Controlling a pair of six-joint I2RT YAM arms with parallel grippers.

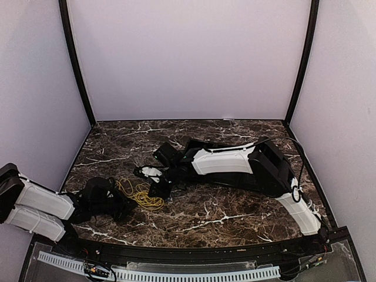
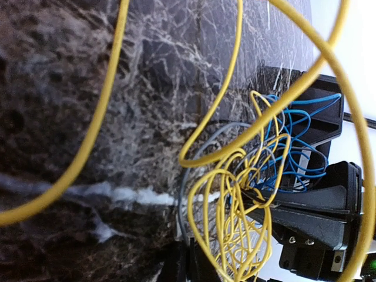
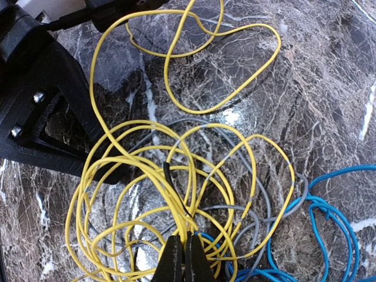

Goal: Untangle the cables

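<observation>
The cables lie in one tangle on the marble table (image 1: 235, 217): a yellow cable (image 1: 141, 197) in many loops, a blue cable (image 3: 329, 217) and a grey cable (image 3: 258, 200) threaded through them. My right gripper (image 3: 185, 258) is shut on yellow cable (image 3: 147, 194) strands at the heart of the knot. My left gripper (image 2: 191, 264) sits at the tangle's left edge; its dark fingers stand almost together, and the grey cable (image 2: 185, 194) runs down between them. Yellow loops (image 2: 235, 235) and blue cable (image 2: 299, 135) hang just beyond it.
Both arms lie low over the table, gripper heads (image 1: 120, 200) (image 1: 160, 187) close together. The left gripper's black body (image 3: 41, 106) fills the right wrist view's upper left. Lilac walls enclose three sides; a white slotted duct (image 1: 176, 273) lines the near edge.
</observation>
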